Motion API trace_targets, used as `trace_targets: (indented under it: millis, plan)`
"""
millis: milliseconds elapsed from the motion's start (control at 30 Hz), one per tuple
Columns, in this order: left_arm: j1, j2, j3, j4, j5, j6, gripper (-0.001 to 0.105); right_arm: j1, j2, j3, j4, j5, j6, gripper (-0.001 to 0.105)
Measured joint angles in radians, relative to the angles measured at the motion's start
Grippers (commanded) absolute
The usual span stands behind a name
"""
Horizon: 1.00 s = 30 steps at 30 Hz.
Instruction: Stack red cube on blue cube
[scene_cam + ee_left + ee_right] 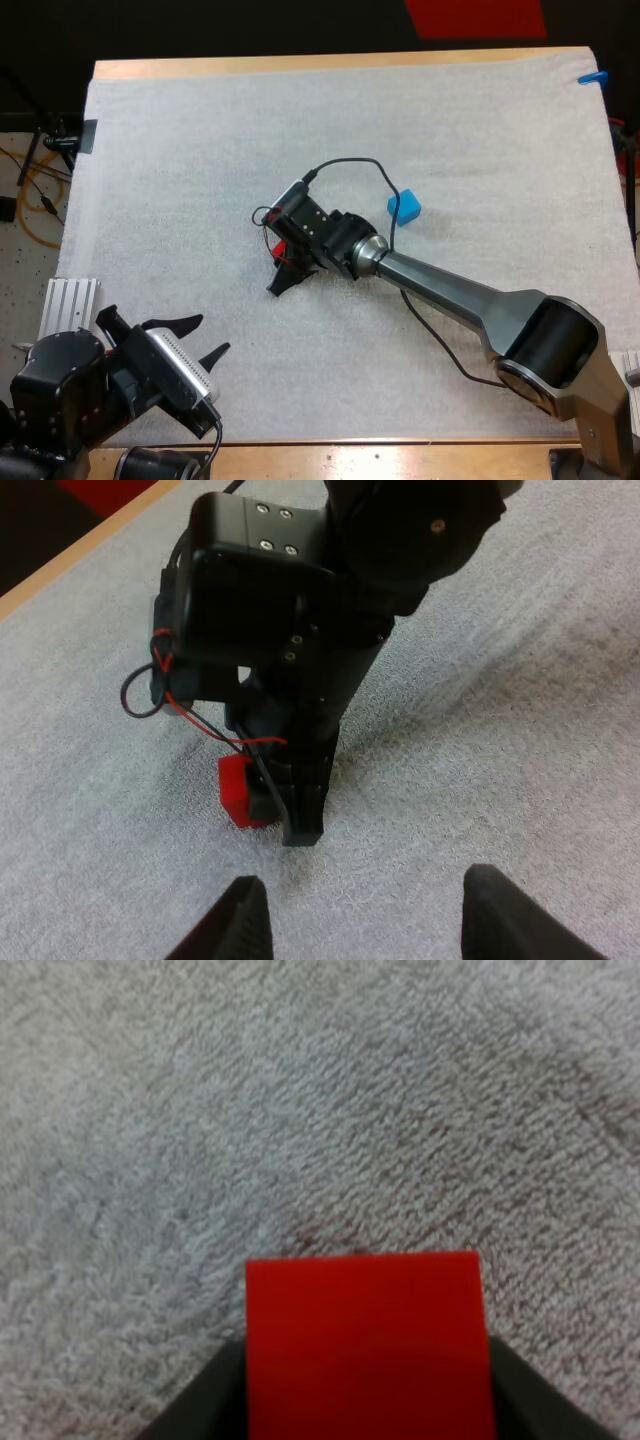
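Where the high view looks down over the white mat (200, 150), my right gripper (283, 268) sits at the mat's middle, closed around the red cube (279, 249). The blue cube (404, 207) lies apart, to the right and slightly farther. My left gripper (207, 335) hovers at the near left, spread wide and holding nothing. From the left wrist, its own fingers (240, 925) stand apart, and the right gripper is down at the red cube on the mat. From the right wrist, dark fingers (205, 1400) press the red cube from both sides
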Motion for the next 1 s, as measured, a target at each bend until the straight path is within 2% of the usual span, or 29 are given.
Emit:
trace_targets:
  millis: [233,400,733,1000]
  plan:
    - [0.0,0.0,0.0,0.0,0.0,0.0,0.044,0.0,-0.03,-0.088,0.095,0.024,0.002,0.032]
    - [0.0,0.0,0.0,-0.006,0.0,0.0,0.044,-0.022,-0.106,-0.095,0.096,0.039,0.007,0.032]
    - [0.0,0.0,0.0,-0.054,0.008,0.0,0.044,-0.196,-0.2,-0.1,0.168,0.079,0.021,0.032]
    - [0.0,0.0,0.0,-0.053,0.008,0.0,0.044,-0.282,-0.199,-0.1,0.258,0.099,0.021,0.032]
